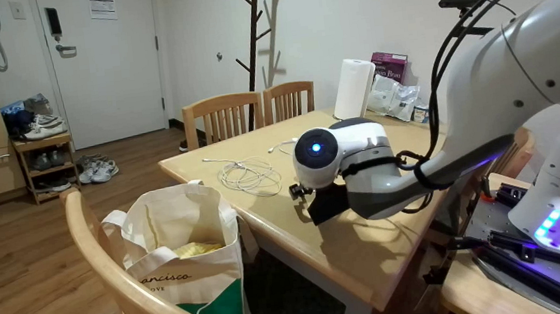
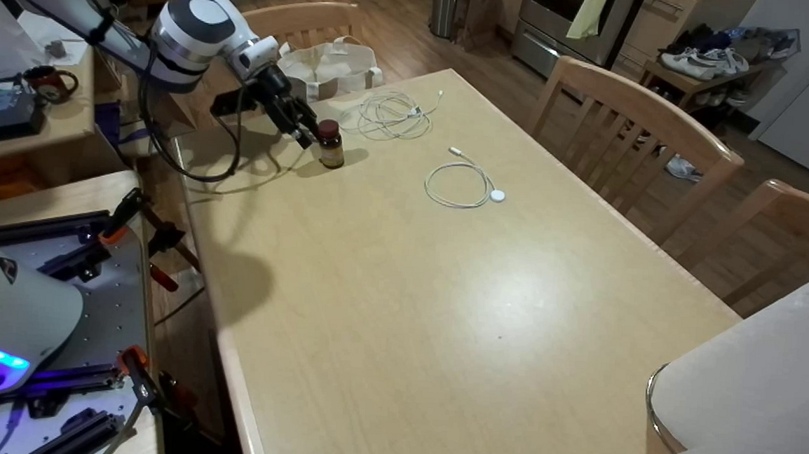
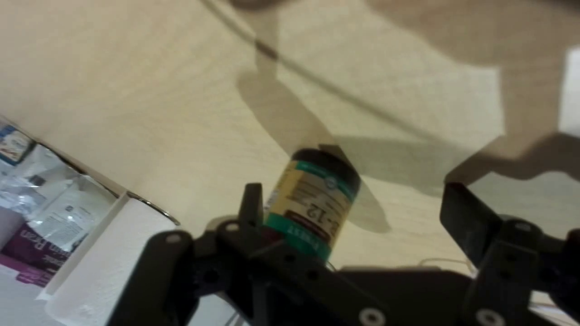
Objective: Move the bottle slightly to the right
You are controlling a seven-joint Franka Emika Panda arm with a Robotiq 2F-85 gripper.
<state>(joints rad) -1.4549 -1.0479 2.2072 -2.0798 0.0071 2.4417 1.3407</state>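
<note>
The bottle (image 2: 331, 147) is small and dark brown, with a reddish-brown cap and a yellowish label. It stands upright on the table. In the wrist view the bottle (image 3: 312, 203) shows a yellow and green label, upside down, and the gripper's linkage covers its cap end. My gripper (image 2: 312, 137) is at the bottle's upper part. In the wrist view the gripper (image 3: 353, 188) is open, its fingers wide apart. The bottle appears between them, close to the left finger in the picture; I cannot tell whether they touch. In an exterior view the arm's wrist (image 1: 317, 161) hides the bottle.
A coiled white cable (image 2: 394, 116) lies just beyond the bottle, and a charger cable (image 2: 460, 185) lies farther along the table (image 2: 440, 327). A paper towel roll (image 1: 354, 88) stands at the far end. A tote bag (image 1: 187, 265) and chairs (image 1: 223, 113) border the table.
</note>
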